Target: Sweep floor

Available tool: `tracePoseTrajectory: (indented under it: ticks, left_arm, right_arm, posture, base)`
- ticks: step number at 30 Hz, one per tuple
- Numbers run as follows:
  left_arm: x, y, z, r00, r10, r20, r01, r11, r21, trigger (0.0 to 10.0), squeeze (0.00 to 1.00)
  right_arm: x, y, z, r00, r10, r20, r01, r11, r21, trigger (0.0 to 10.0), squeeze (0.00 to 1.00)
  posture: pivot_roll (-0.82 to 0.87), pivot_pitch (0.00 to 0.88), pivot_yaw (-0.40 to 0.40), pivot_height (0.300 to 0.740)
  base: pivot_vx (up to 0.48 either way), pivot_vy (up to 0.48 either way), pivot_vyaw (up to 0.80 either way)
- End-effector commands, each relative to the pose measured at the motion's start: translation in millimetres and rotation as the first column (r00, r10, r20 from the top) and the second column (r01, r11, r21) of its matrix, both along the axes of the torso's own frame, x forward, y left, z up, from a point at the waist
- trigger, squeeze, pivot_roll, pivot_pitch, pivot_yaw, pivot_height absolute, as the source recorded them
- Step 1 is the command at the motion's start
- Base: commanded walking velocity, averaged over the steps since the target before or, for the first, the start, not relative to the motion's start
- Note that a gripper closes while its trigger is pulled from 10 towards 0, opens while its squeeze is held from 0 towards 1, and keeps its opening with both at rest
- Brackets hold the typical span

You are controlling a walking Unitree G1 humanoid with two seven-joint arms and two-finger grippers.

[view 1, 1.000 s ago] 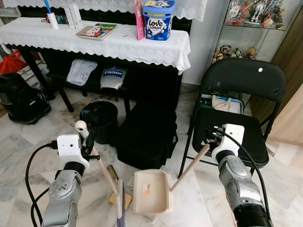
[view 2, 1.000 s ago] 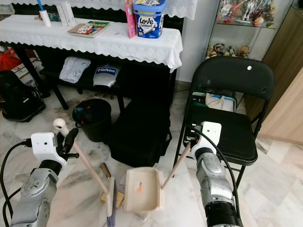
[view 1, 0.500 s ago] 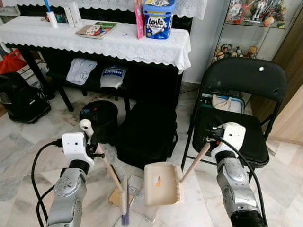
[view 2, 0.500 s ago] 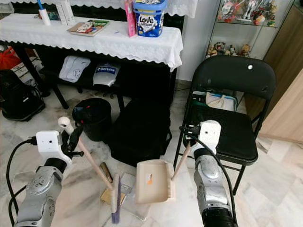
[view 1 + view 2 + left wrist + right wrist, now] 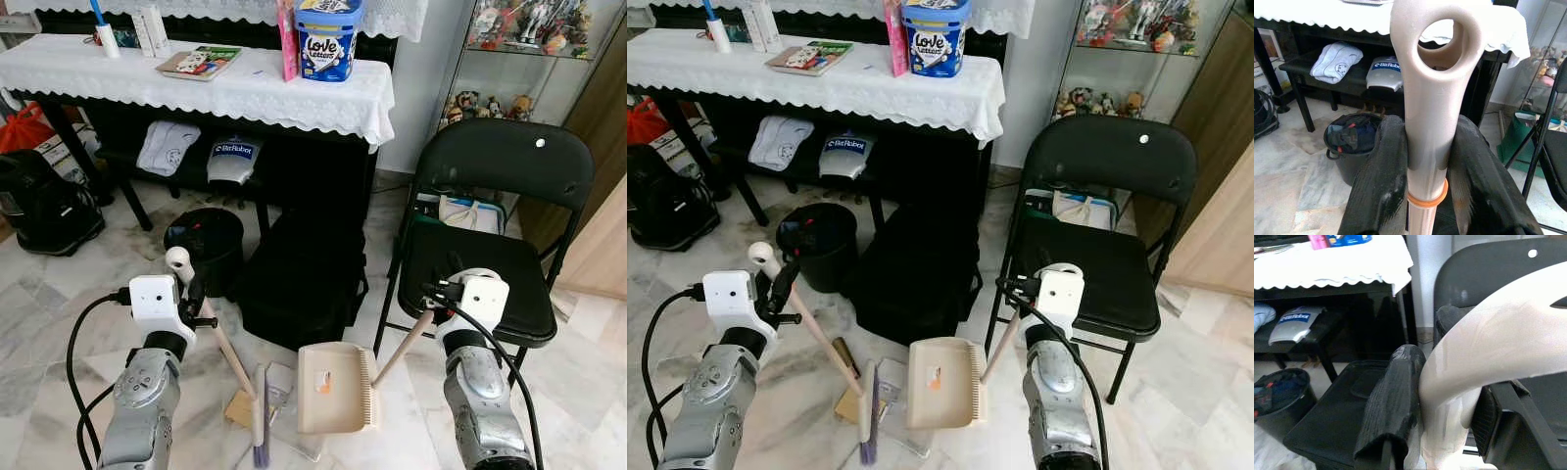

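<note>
We hold one broom (image 5: pixel 221 349) in our left hand (image 5: pixel 1426 176), both black fingers (image 5: pixel 1380 186) clamped on its cream handle just under the hanging loop; an orange ring circles the handle between them. The handle slants down toward 5 o'clock to the purple-bristled head (image 5: pixel 258 421) on the marble floor (image 5: pixel 59 304). Beside the head, at 3 o'clock, sits one beige dustpan (image 5: pixel 335 388), its handle (image 5: pixel 404 343) rising toward 1 o'clock into our right hand (image 5: pixel 1442 396), which is clenched around the handle's pale curved end. A small orange mark shows on the pan; we cannot read it. Clear plastic litter (image 5: pixel 277 384) lies between broom and pan, and a brown scrap (image 5: pixel 238 407) mostly left of the broom, hard to identify.

At 12 o'clock from the pan stands a black bag (image 5: pixel 306 279), and at 10 o'clock one black bin (image 5: pixel 205 245). At 2 o'clock is one black folding chair (image 5: pixel 490 225). Beyond, the white lace-covered surface (image 5: pixel 196 88) carries a blue tub (image 5: pixel 326 39) reading "Love Letters" and a book (image 5: pixel 200 64). On the bench below, a grey pouch (image 5: pixel 233 160) reads "BitRobot".
</note>
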State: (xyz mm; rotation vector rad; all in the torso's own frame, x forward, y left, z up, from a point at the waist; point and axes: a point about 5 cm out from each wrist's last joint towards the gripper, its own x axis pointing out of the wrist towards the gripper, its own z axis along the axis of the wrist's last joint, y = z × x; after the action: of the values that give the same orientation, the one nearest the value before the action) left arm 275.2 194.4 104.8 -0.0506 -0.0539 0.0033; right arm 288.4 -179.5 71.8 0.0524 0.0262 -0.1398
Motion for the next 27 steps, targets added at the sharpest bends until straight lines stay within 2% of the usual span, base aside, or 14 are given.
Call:
tracePoseTrajectory:
  ticks: [1, 10, 15, 27]
  left_arm:
    - [2.3, 3.4, 6.8, 0.999, 0.012, 0.037, -0.013, 1.0, 0.012, 10.0, 0.0]
    - [2.4, 6.0, 8.2, 0.999, 0.026, 0.044, -0.027, 0.999, 0.017, 10.0, 0.0]
    - [2.2, 7.6, 8.9, 0.998, 0.032, 0.049, -0.033, 0.999, 0.02, 10.0, 0.0]
    - [2.4, 10.0, 10.1, 0.998, 0.039, 0.058, -0.041, 0.999, 0.023, 10.0, 0.0]
  right_arm:
    - [-0.5, -1.4, 5.5, 0.999, -0.021, 0.039, 0.022, 1.0, -0.014, 10.0, 0.0]
    - [-1.7, -2.2, 3.3, 0.999, -0.044, 0.032, 0.045, 0.999, -0.016, 10.0, 0.0]
    - [-1.1, -0.1, 4.1, 0.998, -0.04, 0.04, 0.041, 0.999, -0.012, 10.0, 0.0]
    - [0.5, 3.5, 5.1, 0.998, -0.032, 0.051, 0.033, 0.999, -0.013, 10.0, 0.0]
  posture:
    - [0.0, 0.0, 0.014, 0.74]
    - [0.0, 0.0, 0.014, 0.74]
    - [0.0, 0.0, 0.013, 0.74]
    - [0.01, 0.0, 0.013, 0.74]
  base:
    - [0.0, 0.0, 0.0]
    - [0.0, 0.255, 0.0]
    - [0.0, 0.352, -0.71]
    - [0.0, 0.357, 0.0]
